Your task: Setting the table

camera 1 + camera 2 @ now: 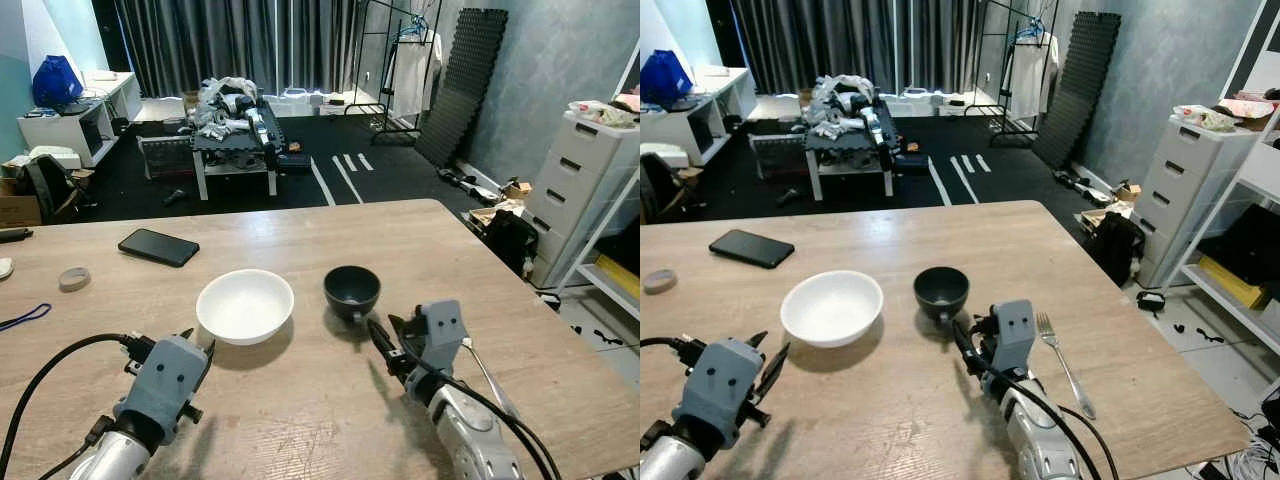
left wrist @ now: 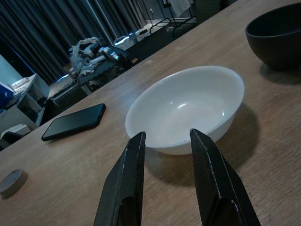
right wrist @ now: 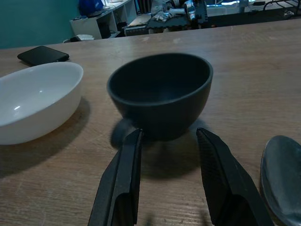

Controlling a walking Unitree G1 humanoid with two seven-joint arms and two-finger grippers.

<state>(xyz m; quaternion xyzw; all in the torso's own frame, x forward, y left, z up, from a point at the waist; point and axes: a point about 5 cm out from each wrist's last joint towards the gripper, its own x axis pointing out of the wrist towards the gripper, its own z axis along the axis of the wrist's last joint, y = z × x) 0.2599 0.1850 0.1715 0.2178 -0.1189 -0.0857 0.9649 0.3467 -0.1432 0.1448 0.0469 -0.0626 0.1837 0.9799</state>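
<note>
Black cup (image 3: pixel 160 94) (upright) before end effector (image 3: pixel 168 139)

I can read no text, label, brand or number anywhere here. The phone (image 1: pixel 158 247) on the table (image 1: pixel 330 420) lies dark with a blank screen, and the white bowl (image 1: pixel 245 305) and black cup (image 1: pixel 352 291) are plain. The drawers (image 1: pixel 578 190) carry no legible marking.

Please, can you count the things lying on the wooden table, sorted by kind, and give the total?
Bowls: 1, white bowl
Cups: 1, black cup
Cutlery: 2, fork and spoon
Phones: 1, black phone
Tape rolls: 1, tape roll
Total: 6, not counting small things cut off at the table edge
</note>
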